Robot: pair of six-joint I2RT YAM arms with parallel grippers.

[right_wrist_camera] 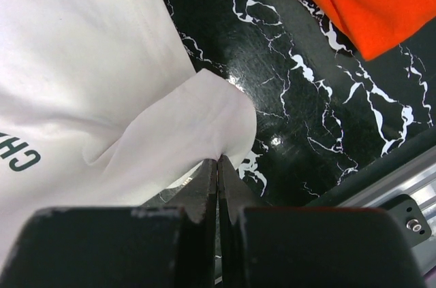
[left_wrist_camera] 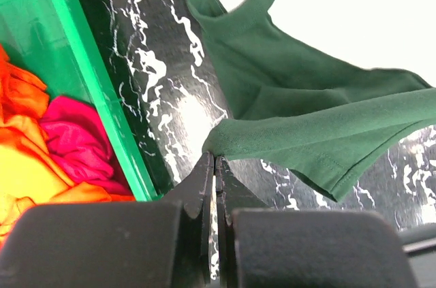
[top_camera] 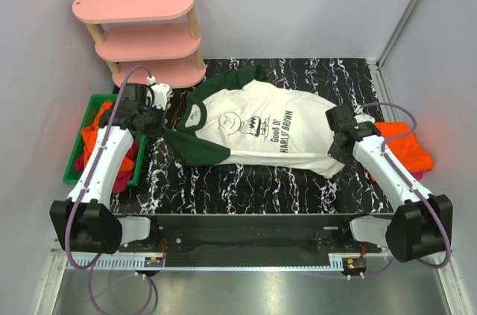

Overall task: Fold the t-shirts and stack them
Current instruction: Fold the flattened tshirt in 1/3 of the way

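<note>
We are holding the white t-shirt (top_camera: 261,132) spread at the middle of the black marbled table (top_camera: 246,181). At its 9 o'clock side our left gripper (left_wrist_camera: 214,158) is pinching the dark green sleeve (left_wrist_camera: 306,131), jaws closed on the cloth. At 3 o'clock our right gripper (right_wrist_camera: 218,160) is clamping the white hem corner. An orange t-shirt (top_camera: 406,147) is lying further toward 3 o'clock. A green bin (left_wrist_camera: 88,77) of orange and magenta t-shirts (left_wrist_camera: 75,141) is sitting toward 9, and a pink shelf (top_camera: 141,32) toward 11.

One white printed t-shirt (top_camera: 261,125), one folded orange t-shirt (top_camera: 406,153), one green bin (left_wrist_camera: 107,104) — clothes (left_wrist_camera: 68,141) inside uncountable — one pink shelf (top_camera: 134,2).
</note>
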